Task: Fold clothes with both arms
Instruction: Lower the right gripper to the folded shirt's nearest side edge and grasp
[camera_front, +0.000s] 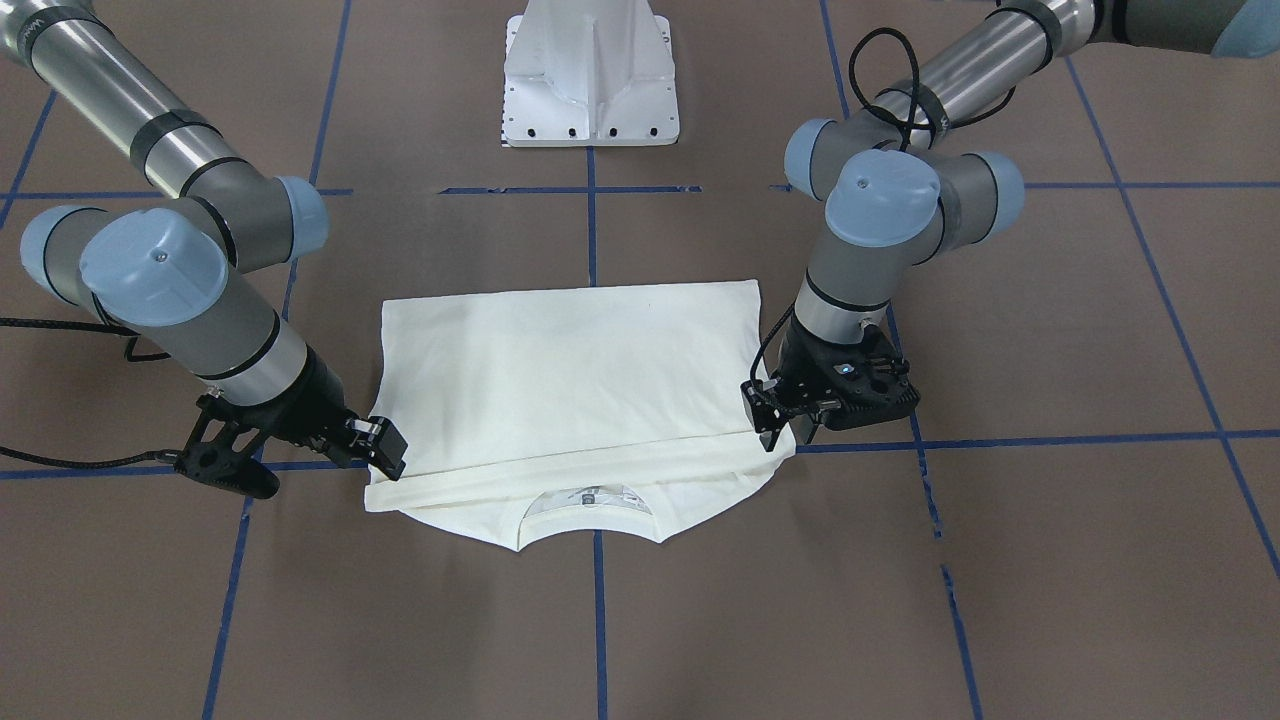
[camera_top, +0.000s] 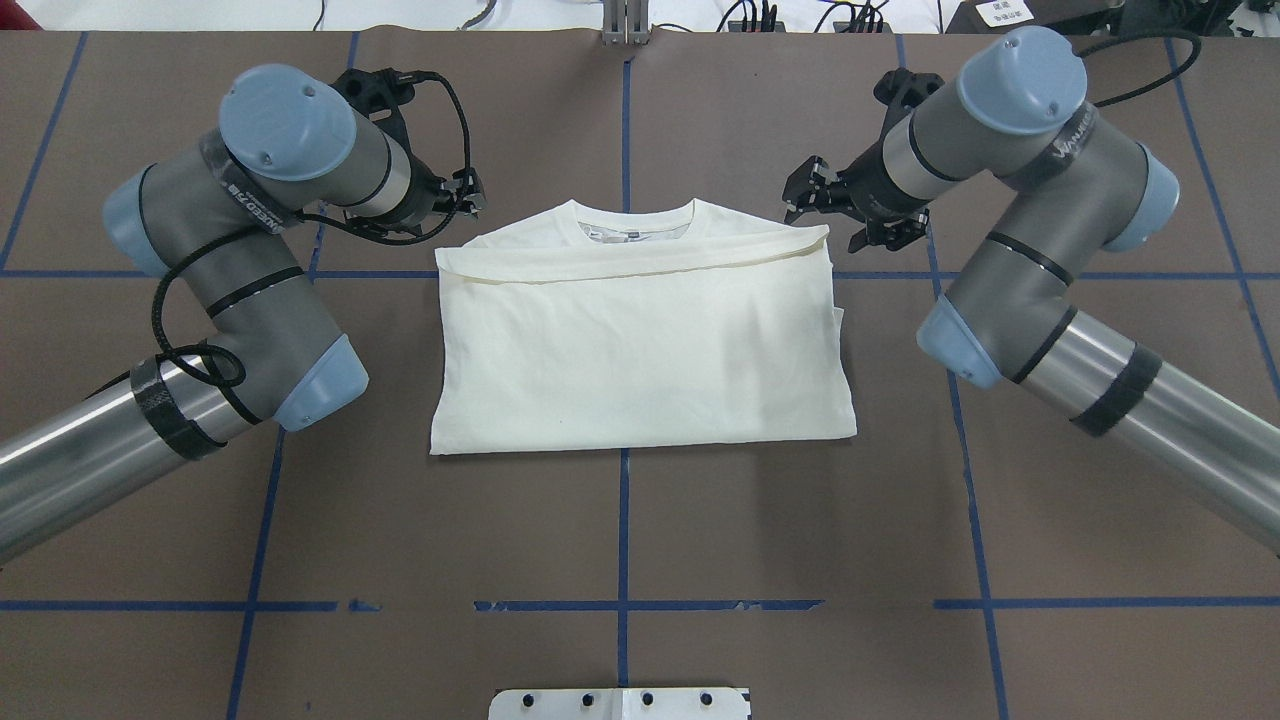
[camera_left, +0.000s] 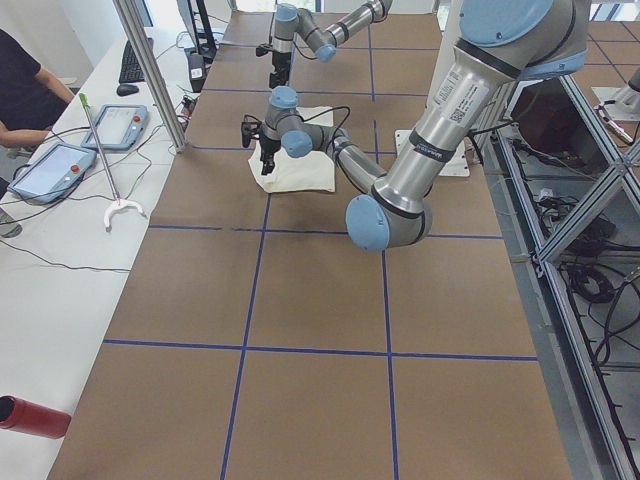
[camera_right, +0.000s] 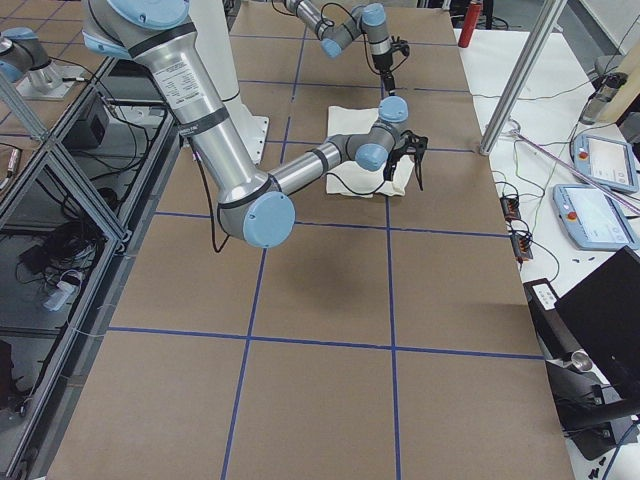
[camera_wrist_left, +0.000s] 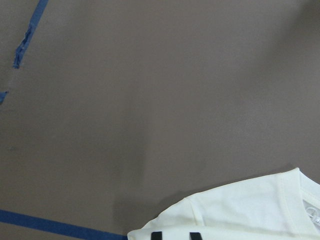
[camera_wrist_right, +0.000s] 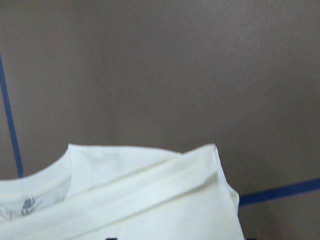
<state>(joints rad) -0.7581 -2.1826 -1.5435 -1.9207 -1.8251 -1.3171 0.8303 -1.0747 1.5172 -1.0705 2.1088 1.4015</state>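
Nearest the front camera lies the collar (camera_front: 585, 503) of the shirt (camera_front: 570, 370), label showing, pointing away from the robot. I record the shirt flat on the brown table (camera_front: 950, 600), centred between the two arms. Its lower half is folded up over the chest, so only plain cream cloth faces up. The folded hem runs across just short of the collar, slightly slanted in the overhead view.

The right gripper (camera_front: 388, 452) hovers above the hem's corner on the robot's right, clear of the cloth. Its fingers look spread, and the right wrist view shows the cloth lying flat.

The left gripper (camera_front: 780, 432) sits at the opposite corner, likewise raised and spread. In the left wrist view I see two dark fingertips (camera_wrist_left: 156, 235) with a gap between them over the shirt's shoulder.

Blue tape lines (camera_front: 598, 610) cross the table. A white pedestal (camera_front: 590, 80) stands on the robot's side, well apart from the shirt.
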